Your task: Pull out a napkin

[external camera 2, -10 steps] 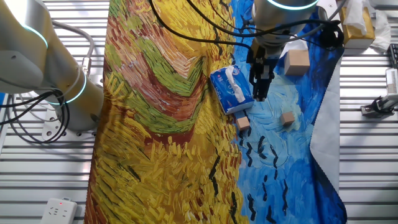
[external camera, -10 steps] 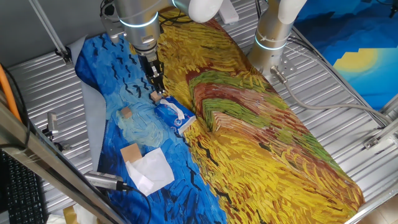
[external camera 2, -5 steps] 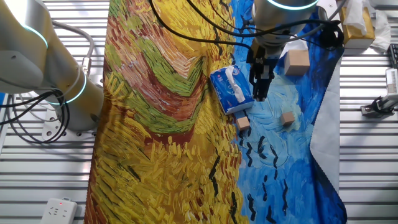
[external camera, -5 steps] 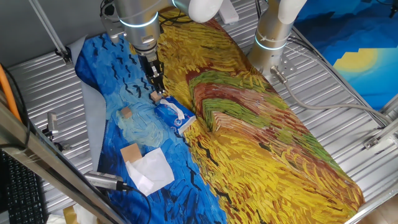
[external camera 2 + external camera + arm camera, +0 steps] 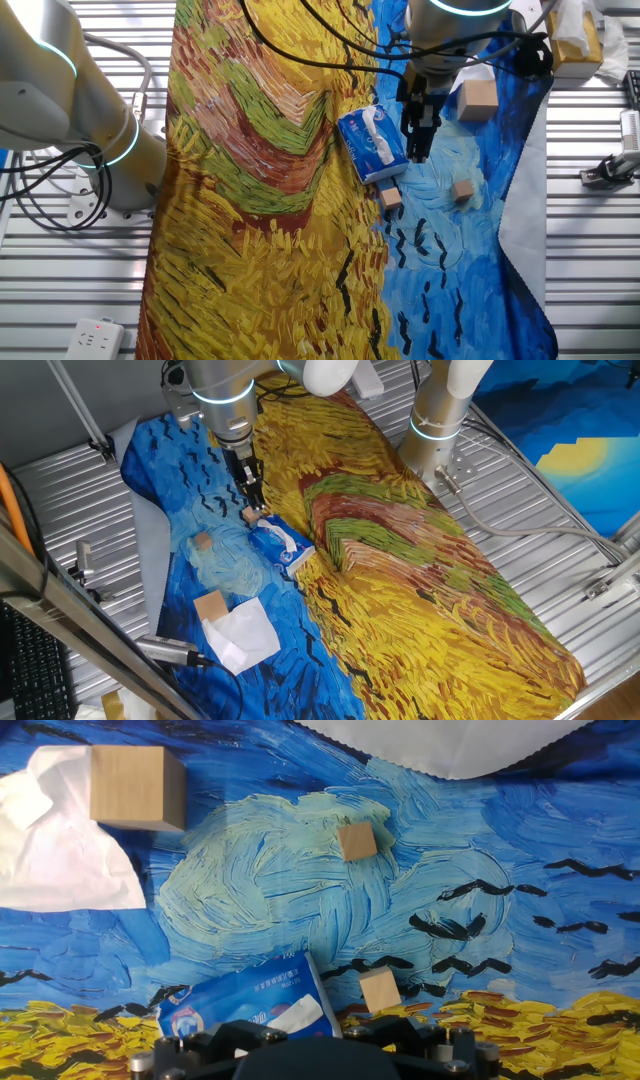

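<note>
The fingers (image 5: pixel 253 488) point straight down and are fully open, though honestly that's hard to tell from these shots. The hand view only catches the dark gripper body along the bottom edge. They don't seem to have hold of anything. The gripper (image 5: pixel 417 150) hangs over the blue part of the cloth (image 5: pixel 420 590), just beside the pack (image 5: pixel 372 145), which lies flat with a bit of white tissue poking out of its slot.

In the hand view the pack (image 5: pixel 250 1005) is down at 6 o'clock, with a small cube (image 5: pixel 379 990) just beside it at about 5 o'clock. A second small cube (image 5: pixel 356 841) sits up around 12 o'clock, well apart from the first.

The napkin (image 5: pixel 60 875) is way off at 10 o'clock, lying crumpled and flat on the cloth, with a bigger block (image 5: pixel 137 787) resting on its upper corner. From the fixed view the napkin (image 5: pixel 245 635) lies at 6 o'clock from the gripper, well apart from it and past the pack.
</note>
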Robot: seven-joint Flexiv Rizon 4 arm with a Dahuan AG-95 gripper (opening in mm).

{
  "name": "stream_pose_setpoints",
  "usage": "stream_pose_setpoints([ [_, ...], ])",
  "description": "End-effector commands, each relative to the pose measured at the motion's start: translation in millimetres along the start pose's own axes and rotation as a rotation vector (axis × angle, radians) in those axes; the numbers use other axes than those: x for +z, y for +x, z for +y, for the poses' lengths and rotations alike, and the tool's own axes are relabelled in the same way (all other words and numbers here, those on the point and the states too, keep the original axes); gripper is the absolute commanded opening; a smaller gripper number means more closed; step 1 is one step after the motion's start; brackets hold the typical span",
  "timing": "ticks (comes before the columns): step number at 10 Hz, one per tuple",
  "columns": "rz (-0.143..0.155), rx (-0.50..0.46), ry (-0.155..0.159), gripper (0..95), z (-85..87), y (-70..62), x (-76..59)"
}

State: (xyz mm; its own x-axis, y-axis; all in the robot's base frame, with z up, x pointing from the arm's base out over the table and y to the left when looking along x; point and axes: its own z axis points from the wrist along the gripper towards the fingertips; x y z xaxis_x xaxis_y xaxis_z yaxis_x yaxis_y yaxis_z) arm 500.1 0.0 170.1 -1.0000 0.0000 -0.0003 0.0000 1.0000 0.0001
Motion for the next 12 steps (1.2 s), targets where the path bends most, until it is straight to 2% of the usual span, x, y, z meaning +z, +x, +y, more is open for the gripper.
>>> stream_pose_setpoints([
  [1,0.000,0.000,0.000,95.0,0.0,0.1,0.1],
  [2,-0.039,-0.126,-0.030,0.0,0.0,0.1,0.1],
  [12,-0.028,-0.126,-0.028,0.0,0.0,0.1,0.1],
])
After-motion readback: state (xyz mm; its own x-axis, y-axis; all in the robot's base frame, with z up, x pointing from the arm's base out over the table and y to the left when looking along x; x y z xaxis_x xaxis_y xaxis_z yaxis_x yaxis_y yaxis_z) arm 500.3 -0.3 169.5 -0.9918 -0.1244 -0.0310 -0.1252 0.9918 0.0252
